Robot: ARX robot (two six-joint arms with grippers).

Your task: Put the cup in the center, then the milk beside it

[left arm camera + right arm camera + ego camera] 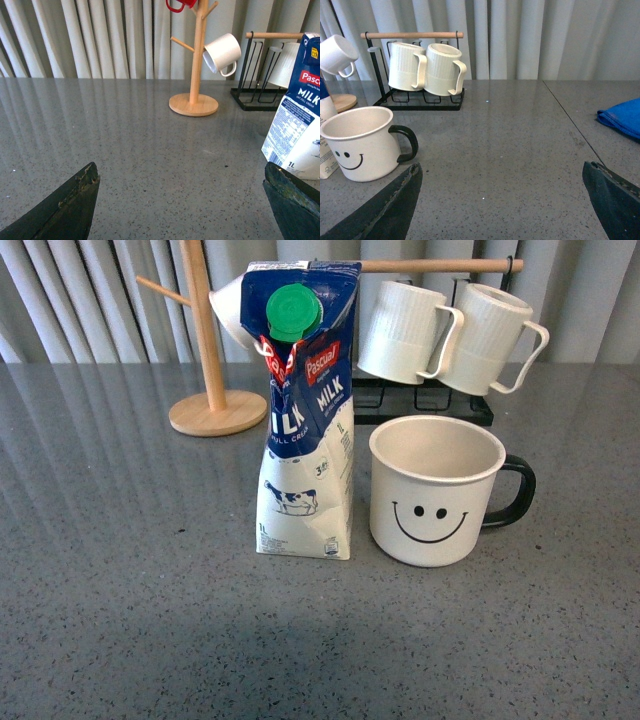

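Note:
The cup (435, 490), a wide white mug with a black smiley face and black handle, stands upright on the grey table in the front view. The milk (305, 410), a blue-and-white carton with a green cap, stands upright just to its left, a small gap between them. Neither arm shows in the front view. My left gripper (181, 175) is open over bare table, with the milk (297, 120) beyond one finger. My right gripper (501, 175) is open with nothing between its fingers, the cup (362, 142) off to one side.
A wooden mug tree (205, 340) stands behind the milk and holds a small white mug (222, 54). A black rack (425, 400) with two ribbed cream mugs (450, 335) stands behind the cup. A blue cloth (622, 117) lies at the edge of the right wrist view.

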